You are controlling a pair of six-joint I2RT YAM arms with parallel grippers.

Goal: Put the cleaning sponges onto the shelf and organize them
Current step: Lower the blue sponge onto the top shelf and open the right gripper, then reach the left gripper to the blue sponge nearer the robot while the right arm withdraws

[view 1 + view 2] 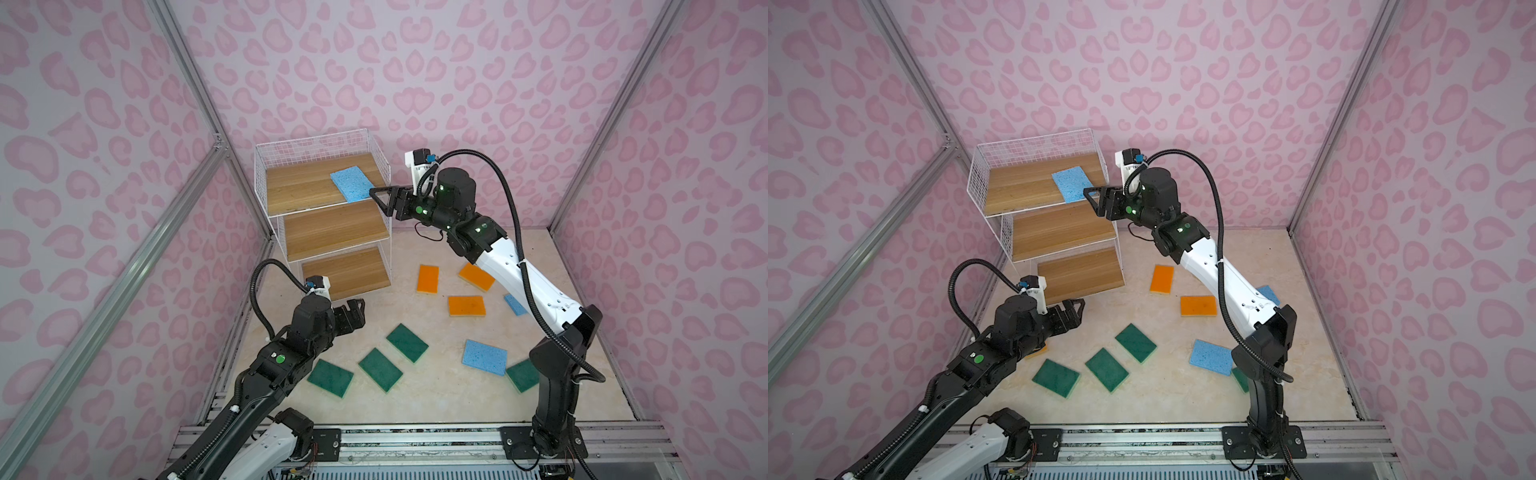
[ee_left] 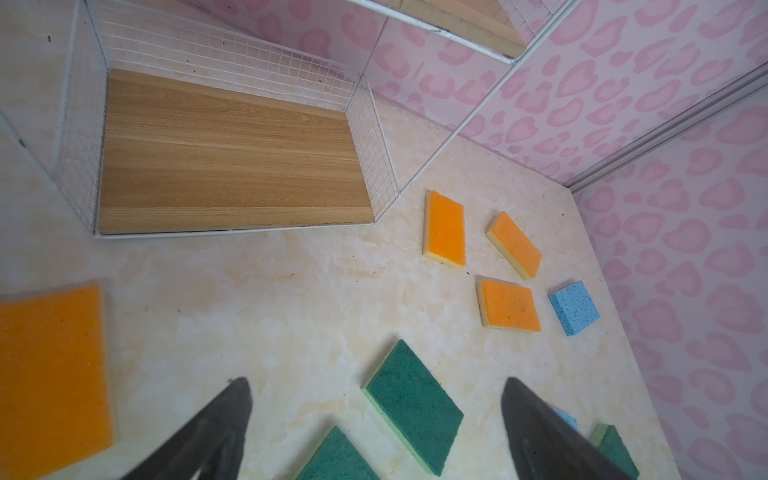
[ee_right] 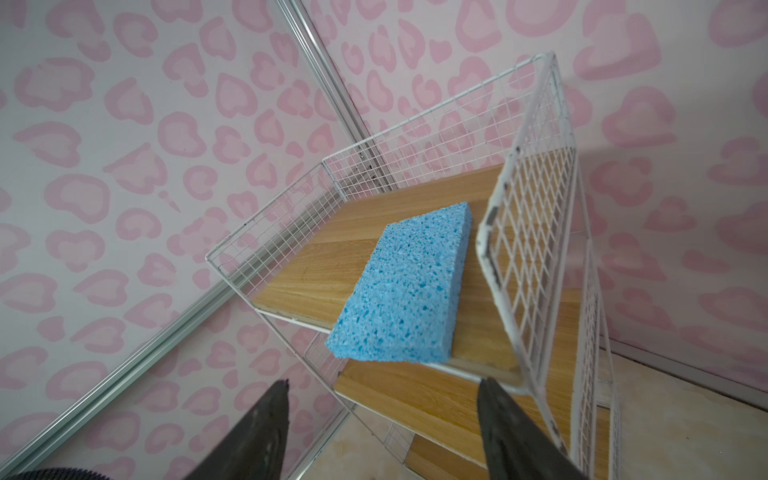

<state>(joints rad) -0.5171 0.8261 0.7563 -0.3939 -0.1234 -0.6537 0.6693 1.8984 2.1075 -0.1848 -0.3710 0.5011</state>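
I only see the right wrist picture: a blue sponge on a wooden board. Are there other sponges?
Observer: Yes, on the table: green sponges, orange sponges, two other blue sponges.
Operator: Anything on the lower boards?
Observer: No sponge shows on the middle board or bottom board.
Operator: And the other arm?
Observer: The left tool hangs open above the table, holding nothing.

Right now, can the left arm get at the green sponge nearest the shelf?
Probably yes: the left gripper is open, and only bare table lies between it and that green sponge.
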